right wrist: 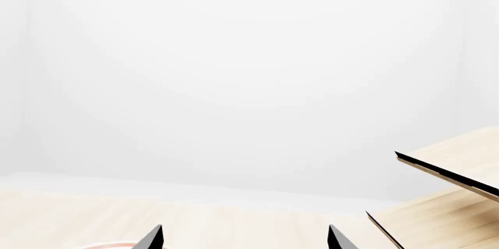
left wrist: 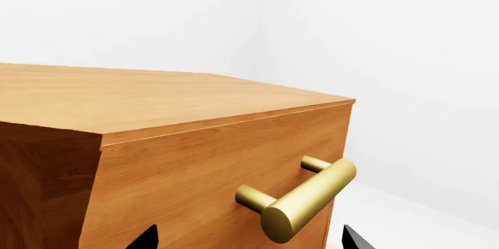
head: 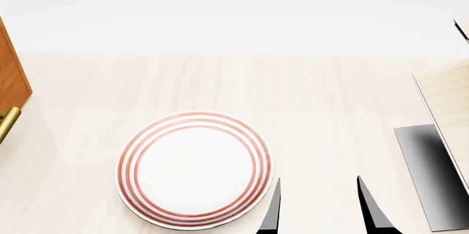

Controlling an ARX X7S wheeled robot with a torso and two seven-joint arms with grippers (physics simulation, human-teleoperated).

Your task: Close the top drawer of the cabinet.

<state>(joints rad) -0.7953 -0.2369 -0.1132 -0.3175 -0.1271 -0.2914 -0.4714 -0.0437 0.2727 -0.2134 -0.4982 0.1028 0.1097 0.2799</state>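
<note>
The robot's left gripper [left wrist: 248,238] hovers just short of the top drawer [left wrist: 226,167] of the orange-brown wooden cabinet [left wrist: 117,94], its two dark fingertips [left wrist: 145,237] spread wide on either side of the brass bar handle [left wrist: 308,199]. The jaws stand apart, clamped on nothing. From the head view only a sliver of the cabinet [head: 11,74] and a tip of brass [head: 7,124] show at the left edge of the pale wooden table [head: 322,96], so the drawer sits off to the robot's left, beyond the red-ringed white plate [head: 194,169]. The right gripper [head: 319,209] waits over the table near the plate, its fingers likewise parted and empty, with the light-wood shelf unit [head: 447,102] to its right.

The drawer front reads as a stiff, flat panel of solid wood, likely heavy enough to resist a light nudge yet free to slide on its runners. The handle is a smooth, rigid metal bar on two posts, probably slippery to pinch. A flat push against the wood beside the handle, or square on the bar itself, looks the surest contact; no grasp seems needed. How far the drawer stands out is hard to judge from this close angle, though a thin seam under the cabinet top suggests it is nearly home
</note>
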